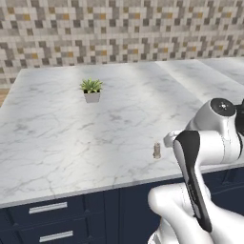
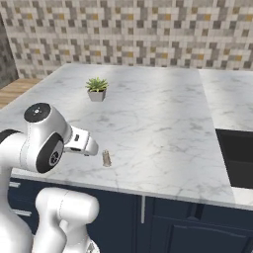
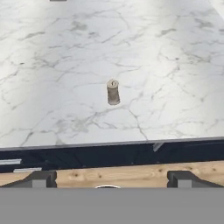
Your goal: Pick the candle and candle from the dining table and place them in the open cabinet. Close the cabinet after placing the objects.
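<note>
Hand view puts our hand [image 3: 109, 179] spread wide and empty, facing one short grey-beige stub candle [image 3: 113, 92] upright near the white marble worktop's [image 3: 52, 78] front edge. It looks light, stiff, maybe waxy-slick; we'd pinch mid-body. One small potted green plant [image 1: 91, 90] sits well apart.

Dining table [image 1: 71, 143]: white grey-veined marble, smooth, faint sheen. Candle [image 3: 113, 92]: matt grey-beige wax. Backsplash [image 1: 119, 28]: mosaic tile.
</note>
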Controlling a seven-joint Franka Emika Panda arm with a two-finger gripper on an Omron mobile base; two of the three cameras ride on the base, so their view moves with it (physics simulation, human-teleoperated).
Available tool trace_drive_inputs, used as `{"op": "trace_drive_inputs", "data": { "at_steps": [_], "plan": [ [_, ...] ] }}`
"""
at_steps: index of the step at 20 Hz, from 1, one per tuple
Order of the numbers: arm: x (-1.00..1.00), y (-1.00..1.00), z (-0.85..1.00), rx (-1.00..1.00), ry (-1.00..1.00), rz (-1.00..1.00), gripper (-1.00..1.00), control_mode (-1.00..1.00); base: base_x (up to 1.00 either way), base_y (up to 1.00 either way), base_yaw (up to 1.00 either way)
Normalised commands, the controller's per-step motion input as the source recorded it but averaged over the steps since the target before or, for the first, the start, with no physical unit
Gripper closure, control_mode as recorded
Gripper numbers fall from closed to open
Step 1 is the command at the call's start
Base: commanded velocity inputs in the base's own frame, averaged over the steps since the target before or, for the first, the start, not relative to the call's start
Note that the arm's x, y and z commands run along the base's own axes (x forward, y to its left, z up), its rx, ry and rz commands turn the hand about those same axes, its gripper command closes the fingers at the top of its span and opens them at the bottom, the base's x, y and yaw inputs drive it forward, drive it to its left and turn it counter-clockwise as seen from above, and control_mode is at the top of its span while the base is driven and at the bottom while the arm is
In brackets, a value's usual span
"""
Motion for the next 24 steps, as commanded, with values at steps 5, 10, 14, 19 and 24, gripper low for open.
{"op": "trace_drive_inputs", "data": {
  "at_steps": [5, 10, 14, 19, 24],
  "plan": [
    [0.20, 0.00, -0.33, 0.00, 0.00, 0.00, -1.00, -1.00, 0.00, 0.00, 0.00],
    [0.21, 0.00, -0.31, 0.00, 0.00, 0.00, -1.00, -1.00, 0.00, 0.00, 0.00],
    [0.20, 0.00, -0.27, 0.00, 0.00, 0.00, -1.00, -1.00, 0.00, 0.00, 0.00],
    [0.25, 0.00, -0.15, 0.00, 0.00, 0.00, -1.00, -1.00, 0.00, 0.00, 0.00],
    [0.25, -0.02, -0.20, 0.00, 0.00, 0.00, -1.00, -1.00, 0.00, 0.00, 0.00]
  ]
}}
